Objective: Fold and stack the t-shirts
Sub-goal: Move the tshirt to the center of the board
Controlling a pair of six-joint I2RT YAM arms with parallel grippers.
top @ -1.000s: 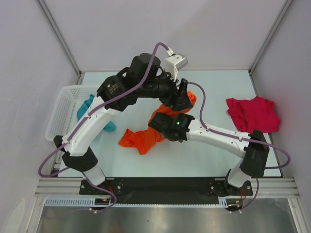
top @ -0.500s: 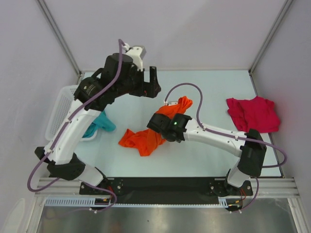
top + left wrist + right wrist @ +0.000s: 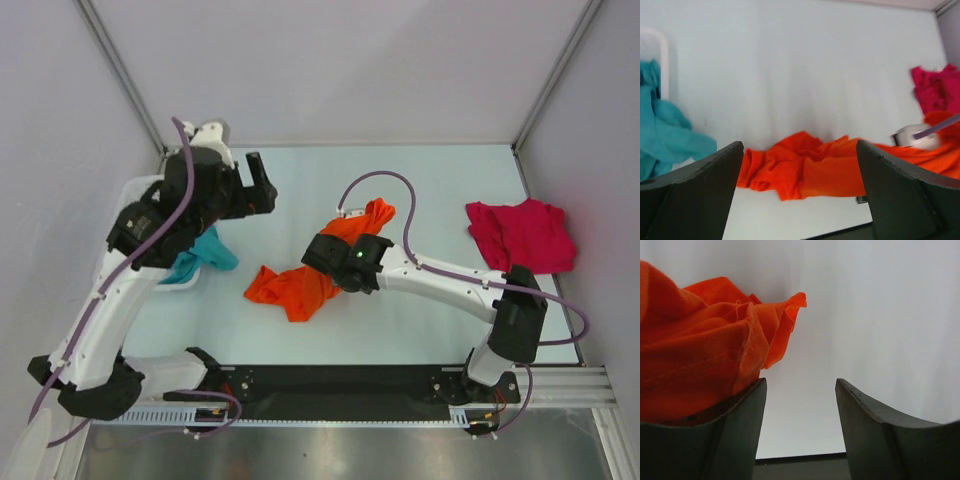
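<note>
The bright orange t-shirt (image 3: 290, 285) lies crumpled mid-table, and one end reaches up to the far side of my right wrist (image 3: 368, 215). My right gripper (image 3: 330, 255) is held well above the table, jaws open. In the right wrist view the orange cloth (image 3: 695, 355) bunches against the left finger, with bare table between the jaws of the gripper (image 3: 800, 385). My left gripper (image 3: 262, 185) is open and empty, raised near the basket. Its view (image 3: 797, 150) shows the orange shirt (image 3: 810, 165) below. The teal t-shirt (image 3: 200, 255) hangs out of the basket. The crimson t-shirt (image 3: 520, 235) lies crumpled at the right.
The white mesh basket (image 3: 140, 188) stands at the left edge, mostly under my left arm. Its rim shows in the left wrist view (image 3: 655, 40), along with the teal cloth (image 3: 665, 135) and the red cloth (image 3: 937, 90). Enclosure walls bound the table.
My left arm has swung left and back from above the orange shirt's upper end to near the basket. The shirt's upper end has settled. My right arm has barely moved.
</note>
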